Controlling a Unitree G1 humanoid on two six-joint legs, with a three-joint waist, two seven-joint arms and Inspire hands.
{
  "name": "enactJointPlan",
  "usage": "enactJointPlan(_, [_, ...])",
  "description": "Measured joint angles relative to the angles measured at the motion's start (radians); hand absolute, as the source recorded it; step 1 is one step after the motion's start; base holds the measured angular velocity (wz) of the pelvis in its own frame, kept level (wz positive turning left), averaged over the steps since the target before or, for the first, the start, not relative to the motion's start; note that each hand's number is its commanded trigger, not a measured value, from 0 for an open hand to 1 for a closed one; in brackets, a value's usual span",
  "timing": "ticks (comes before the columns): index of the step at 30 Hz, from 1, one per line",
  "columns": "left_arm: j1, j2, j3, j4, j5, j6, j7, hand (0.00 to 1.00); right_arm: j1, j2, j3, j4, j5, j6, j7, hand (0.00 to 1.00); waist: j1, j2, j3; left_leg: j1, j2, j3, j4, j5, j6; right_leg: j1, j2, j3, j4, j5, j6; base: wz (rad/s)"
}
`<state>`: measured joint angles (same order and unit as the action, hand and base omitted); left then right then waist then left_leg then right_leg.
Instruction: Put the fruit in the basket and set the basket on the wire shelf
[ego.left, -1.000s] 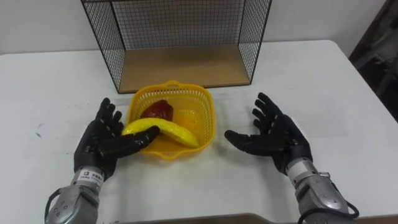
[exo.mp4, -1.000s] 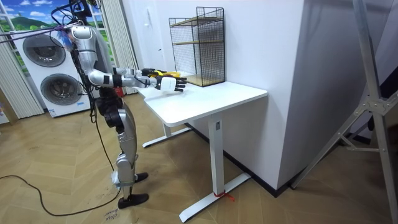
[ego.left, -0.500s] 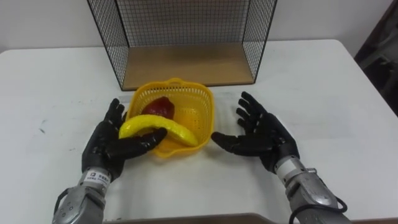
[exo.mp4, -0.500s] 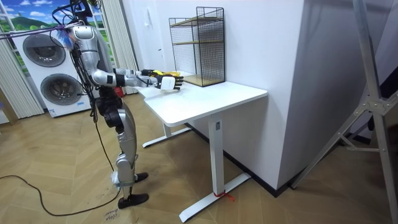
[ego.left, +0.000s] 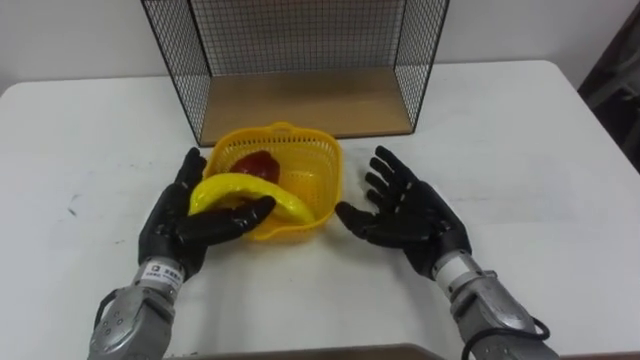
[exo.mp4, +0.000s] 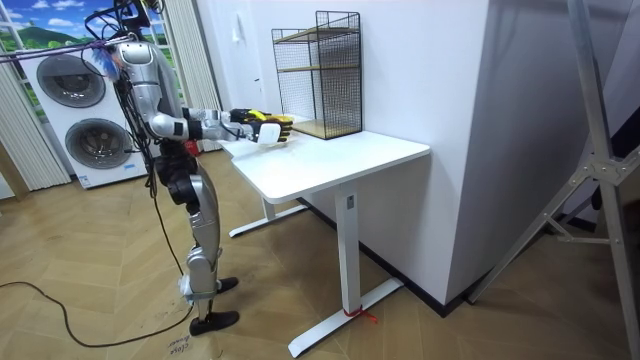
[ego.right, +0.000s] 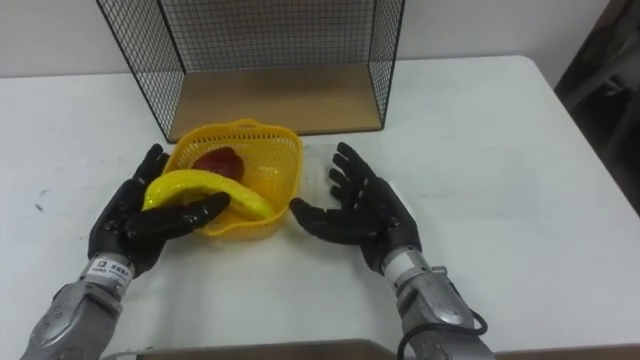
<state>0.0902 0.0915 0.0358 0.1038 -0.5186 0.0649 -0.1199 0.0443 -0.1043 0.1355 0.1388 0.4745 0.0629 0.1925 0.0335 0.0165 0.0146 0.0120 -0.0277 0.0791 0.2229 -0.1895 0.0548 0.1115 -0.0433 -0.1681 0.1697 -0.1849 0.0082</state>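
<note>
A yellow plastic basket stands on the white table in front of the wire shelf. It holds a dark red fruit and a yellow banana, which lies across the basket's front left rim. My left hand is open against the basket's left side, with its thumb tip in front of the banana's middle. My right hand is open, palm toward the basket's right side, with the thumb close to its lower right corner. In the room view both hands reach over the table.
The wire shelf has a wooden floor and an open front facing me, right behind the basket. The white table stretches bare to both sides. In the room view I stand at the table's end on the room view's left, with washing machines behind me.
Both hands have closed in on the basket from its two sides; the right hand has travelled furthest, leftward. The left thumb tip still lies in front of the banana's middle.
</note>
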Motion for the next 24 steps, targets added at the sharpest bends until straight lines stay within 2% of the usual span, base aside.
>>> enactJointPlan(5, [-0.003, -0.001, -0.005, 0.01, -0.001, 0.003, -0.003, 0.0, -0.005, 0.0, 0.003, 0.0, 0.017, 0.0, 0.009, 0.0, -0.001, 0.001, 0.0004, 0.006, 0.0, 0.0, 0.001, 0.0, 0.0, 0.004, -0.001, 0.0, 0.0, 0.0, 0.0, 0.0])
enactJointPlan(8, [-0.004, -0.001, -0.014, 0.018, -0.001, 0.02, -0.006, 0.0, -0.006, 0.001, 0.016, 0.0, 0.041, 0.0, 0.019, 0.0, -0.003, 0.002, 0.0014, 0.01, 0.0, 0.0, 0.0, 0.0, 0.0, 0.009, 0.0, 0.0, 0.0, 0.0, 0.0, 0.0])
enactJointPlan(24, [-0.005, 0.002, -0.036, 0.018, 0.0, 0.022, -0.023, 0.0, -0.001, -0.005, 0.039, 0.017, 0.076, 0.002, 0.053, 0.0, -0.007, 0.005, 0.0017, 0.016, 0.0, 0.0, 0.002, 0.0, 0.0, 0.016, -0.001, 0.0, 0.0, 0.0, 0.0, 0.0])
